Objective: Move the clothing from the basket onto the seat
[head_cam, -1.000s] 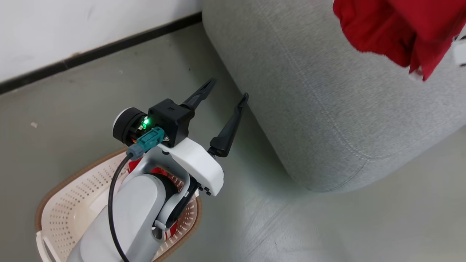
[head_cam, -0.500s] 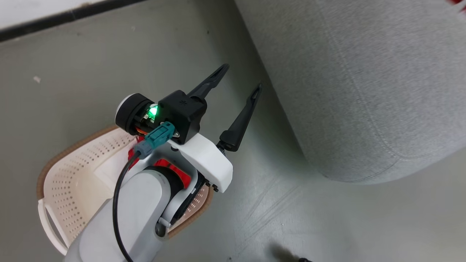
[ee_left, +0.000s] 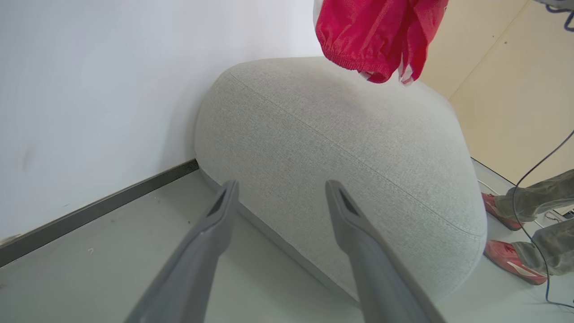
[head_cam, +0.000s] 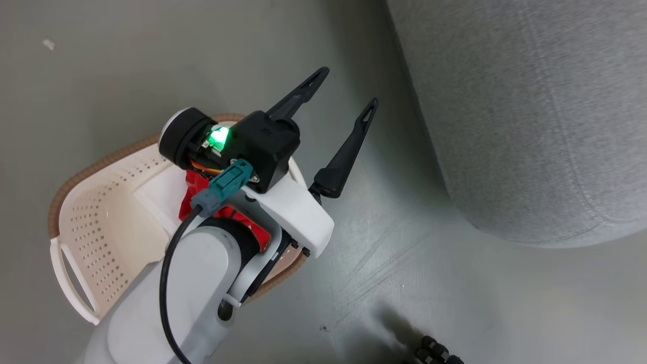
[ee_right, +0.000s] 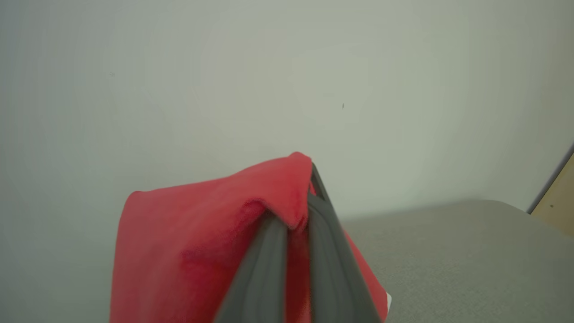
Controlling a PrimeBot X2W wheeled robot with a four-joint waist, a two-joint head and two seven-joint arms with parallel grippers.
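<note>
**Head view.** The left pincer [head_cam: 349, 90], its two long dark fingers spread wide and empty, hung over the grey-green floor [head_cam: 354, 283]. It sat between the cream-white perforated plastic basket with a brown rim [head_cam: 101, 164] and the large grey fabric-upholstered seat [head_cam: 530, 101]. One bright red fabric garment [head_cam: 194, 189] lay in the basket, largely hidden under the pale forearm [head_cam: 167, 293]. Risk: the arm looked to sit over the rim, so a careless reach down could knock or tip so light a basket.

**Left wrist view.** A second red garment [ee_left: 372, 36] dangled above the seat's rounded top. Whether its hem touched the upholstery, I could not tell. A person's red shoes [ee_left: 506, 260] and a thin dark cable [ee_left: 538, 170] sat near the seat's far end. Risk: if let go near the curved shoulder, the smooth cloth might slide off onto the floor.

**Right wrist view.** The right pincer [ee_right: 298, 211] was clamped tight on a fold of that second red garment, with cloth draped over the fingers. Risk: fabric hooked over a finger could cling when the jaws part and be dragged back off the seat.
</note>
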